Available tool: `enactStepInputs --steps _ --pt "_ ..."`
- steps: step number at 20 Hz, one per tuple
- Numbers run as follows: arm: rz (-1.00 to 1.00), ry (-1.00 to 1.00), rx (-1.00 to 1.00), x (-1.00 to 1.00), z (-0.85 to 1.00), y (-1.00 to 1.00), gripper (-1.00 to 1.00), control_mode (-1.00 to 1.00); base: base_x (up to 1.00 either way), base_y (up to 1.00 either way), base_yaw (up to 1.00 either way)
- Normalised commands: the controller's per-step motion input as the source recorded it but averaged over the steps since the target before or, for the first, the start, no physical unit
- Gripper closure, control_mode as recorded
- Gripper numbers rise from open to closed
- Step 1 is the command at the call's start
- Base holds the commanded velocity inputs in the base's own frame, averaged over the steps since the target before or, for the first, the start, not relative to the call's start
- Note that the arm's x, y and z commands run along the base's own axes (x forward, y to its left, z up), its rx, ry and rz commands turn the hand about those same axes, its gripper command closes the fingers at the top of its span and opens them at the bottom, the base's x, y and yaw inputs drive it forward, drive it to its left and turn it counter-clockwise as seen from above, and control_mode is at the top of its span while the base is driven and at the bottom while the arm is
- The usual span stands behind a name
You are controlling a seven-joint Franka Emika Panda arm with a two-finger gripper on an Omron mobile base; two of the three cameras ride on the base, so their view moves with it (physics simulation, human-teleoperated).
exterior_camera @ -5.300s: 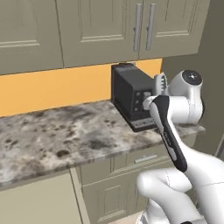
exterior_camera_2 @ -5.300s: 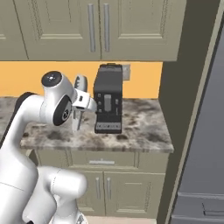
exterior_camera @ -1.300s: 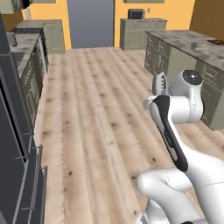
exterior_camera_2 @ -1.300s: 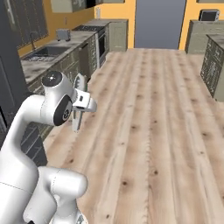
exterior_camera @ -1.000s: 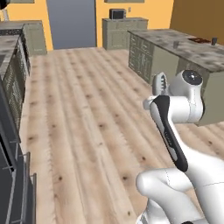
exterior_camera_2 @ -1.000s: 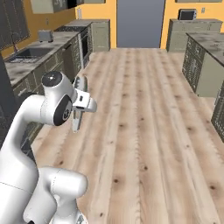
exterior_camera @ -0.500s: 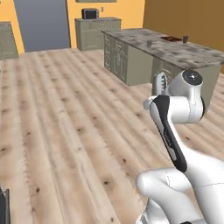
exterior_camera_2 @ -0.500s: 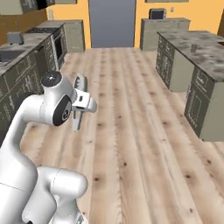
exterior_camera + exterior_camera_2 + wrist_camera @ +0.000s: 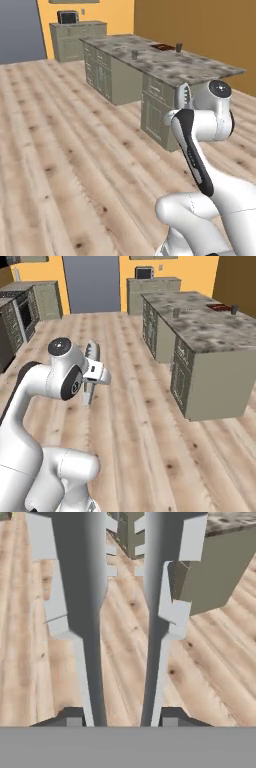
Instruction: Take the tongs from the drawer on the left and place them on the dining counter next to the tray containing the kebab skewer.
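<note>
Swinging round from the coffee machine, the base now faces the open floor. The gripper (image 9: 122, 712) clamps the tongs (image 9: 120, 612), their 2 arms pointing ahead. Beyond them, nothing blocks the floor; 2 cups (image 9: 176, 312) and the tray (image 9: 220, 306) sit farther off.

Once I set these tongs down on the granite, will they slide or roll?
The tongs, clamped in the gripper, look smooth metal, so probably slippery on the dining counter. Their two flat arms make rolling unlikely. Being thin, they are likely light and easily nudged.
</note>
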Motion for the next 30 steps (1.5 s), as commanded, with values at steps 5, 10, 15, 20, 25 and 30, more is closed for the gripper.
enactStepInputs --steps 5,10,15,20,25,30 --pt "0.00 0.00 0.00 0.00 0.00 0.00 1.00 1.00 0.83 -0.88 -0.20" --pt "0.00 0.00 0.00 0.00 0.00 0.00 1.00 1.00 0.80 -0.93 -0.18" --pt "0.00 0.00 0.00 0.00 0.00 0.00 1.00 1.00 0.63 -0.84 -0.19" --pt "0.00 0.00 0.00 0.00 0.00 0.00 1.00 1.00 0.64 -0.84 -0.11" --pt "0.00 0.00 0.00 0.00 0.00 0.00 1.00 1.00 0.28 -0.50 -0.01" --pt "0.00 0.00 0.00 0.00 0.00 0.00 1.00 1.00 0.31 -0.58 0.00"
